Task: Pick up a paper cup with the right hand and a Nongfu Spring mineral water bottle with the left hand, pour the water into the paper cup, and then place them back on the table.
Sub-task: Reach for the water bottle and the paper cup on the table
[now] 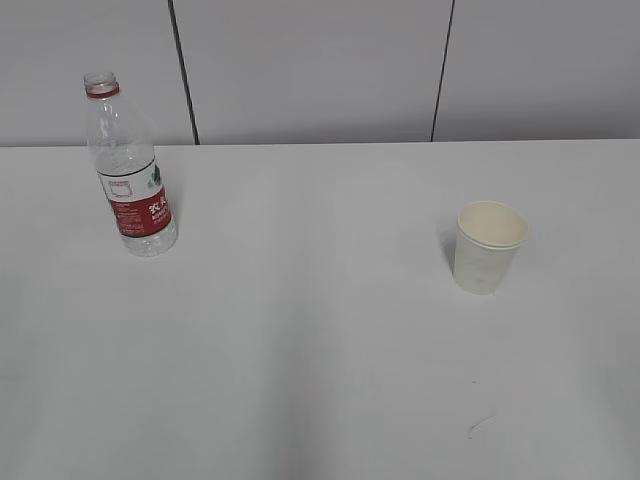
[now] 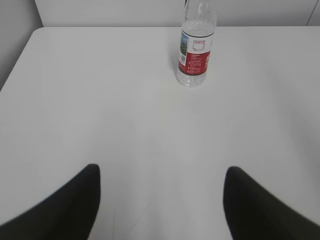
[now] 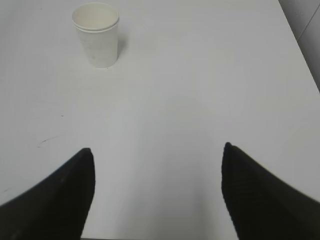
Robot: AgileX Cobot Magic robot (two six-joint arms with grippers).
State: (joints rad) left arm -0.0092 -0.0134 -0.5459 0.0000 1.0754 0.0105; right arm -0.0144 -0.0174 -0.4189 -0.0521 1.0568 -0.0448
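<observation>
1. Exterior view: a plain white table fills most of the picture, with a pale panelled wall behind it. The Nongfu Spring mineral water bottle stands upright at the far left of the table, its cap off, a red ring at the neck and a red-and-white label low on its body. The paper cup stands upright to the right, open end up, well apart from the bottle. A faint scuff mark lies on the table nearer the camera than the cup. Neither arm appears in this view.

2. Left wrist view: the left hand shows only as two dark, blurred fingers at the bottom corners, spread wide with bare table between them and holding nothing. The bottle stands well ahead, near the far edge of the table, slightly right of centre; its top is cut off by the frame.

3. Right wrist view: the right hand is likewise spread wide, its two dark fingers at the bottom corners, gripping nothing. The cup stands upright well ahead, toward the upper left. Its inside is not clearly visible.
</observation>
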